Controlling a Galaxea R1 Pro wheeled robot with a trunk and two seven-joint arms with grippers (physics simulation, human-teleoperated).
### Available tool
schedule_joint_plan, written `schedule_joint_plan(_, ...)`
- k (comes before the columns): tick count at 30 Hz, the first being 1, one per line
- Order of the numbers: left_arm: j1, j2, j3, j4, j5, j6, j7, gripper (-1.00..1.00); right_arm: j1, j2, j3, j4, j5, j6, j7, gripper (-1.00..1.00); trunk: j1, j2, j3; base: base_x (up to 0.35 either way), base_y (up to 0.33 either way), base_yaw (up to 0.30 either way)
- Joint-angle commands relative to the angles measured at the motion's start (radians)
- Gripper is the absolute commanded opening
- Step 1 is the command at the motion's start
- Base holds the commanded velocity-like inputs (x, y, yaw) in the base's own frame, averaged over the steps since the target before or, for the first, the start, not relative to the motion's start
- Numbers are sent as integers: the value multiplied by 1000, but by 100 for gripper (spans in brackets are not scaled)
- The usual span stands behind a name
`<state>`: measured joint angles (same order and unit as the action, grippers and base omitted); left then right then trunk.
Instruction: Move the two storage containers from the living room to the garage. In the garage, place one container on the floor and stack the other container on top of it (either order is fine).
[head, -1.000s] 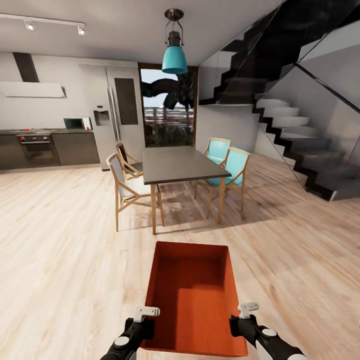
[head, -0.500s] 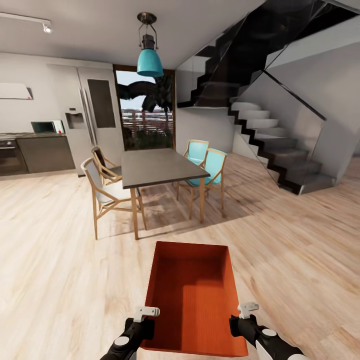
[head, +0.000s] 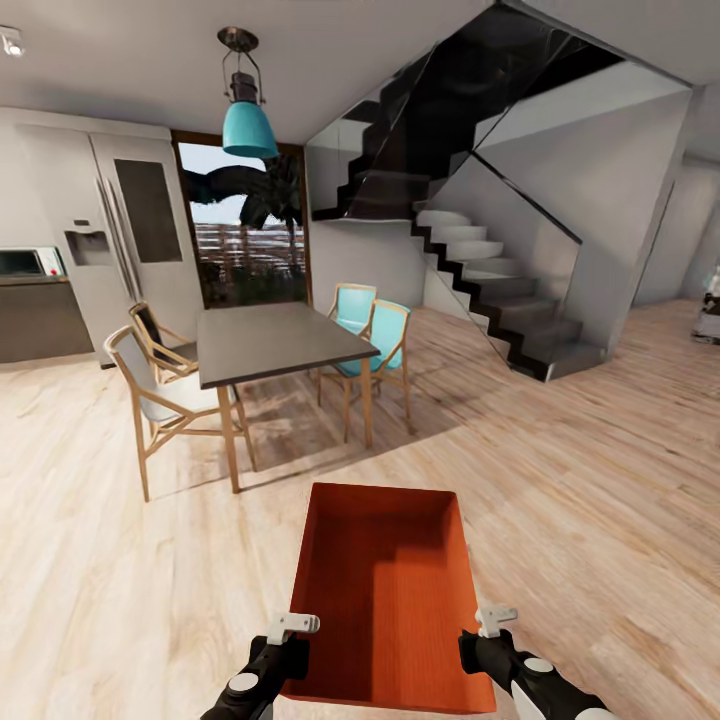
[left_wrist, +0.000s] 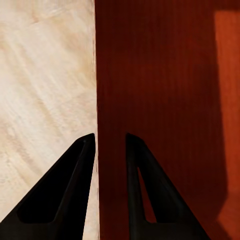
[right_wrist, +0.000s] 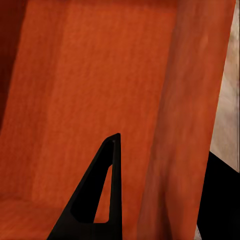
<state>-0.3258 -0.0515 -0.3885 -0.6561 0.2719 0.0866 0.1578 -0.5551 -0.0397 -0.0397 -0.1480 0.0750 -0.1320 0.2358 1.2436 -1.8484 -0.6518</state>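
Observation:
One orange-red storage container (head: 385, 590), lidless and empty, hangs above the pale wood-plank floor just in front of me. My left gripper (head: 291, 637) is shut on its left wall and my right gripper (head: 482, 632) on its right wall. In the left wrist view the two dark fingers (left_wrist: 80, 190) straddle the container's thin wall (left_wrist: 160, 75). Seen from the right wrist, one finger (right_wrist: 102, 185) lies inside the container (right_wrist: 100, 75), and the other is partly in view outside the wall. This room has wood-plank flooring, not the garage's.
A dark dining table (head: 275, 342) with wooden chairs (head: 150, 395) and turquoise chairs (head: 375, 330) stands ahead left. A black-and-white staircase (head: 500, 290) rises ahead right. A fridge (head: 110, 240) and a glass door are ahead left, past the table. Open plank floor (head: 600, 440) stretches to the right.
The whole view has swung to the right, so table, lamp and stairs slid leftward in the picture. The container and both grippers keep the same place in the view.

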Motion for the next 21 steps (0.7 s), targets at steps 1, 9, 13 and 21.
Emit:
schedule_joint_plan(1, -1, 1, 5, -1, 6, 5, 17, -100, 0, 0, 15, -2, 0, -21, -3, -100, 0, 0, 0, 0, 0, -268)
schedule_joint_plan(9, -1, 1, 5, -1, 6, 5, 17, -100, 0, 0, 15, -2, 0, -21, -3, -100, 0, 0, 7, 0, 0, -268)
schedule_joint_plan(13, -1, 1, 5, -1, 6, 5, 17, -100, 0, 0, 15, -2, 0, -21, -3, -100, 0, 0, 11, 0, 0, -266)
schedule_joint_plan(21, -1, 1, 5, -1, 6, 5, 17, -100, 0, 0, 15, -2, 0, -21, -4, -100, 0, 0, 15, 0, 0, -130)
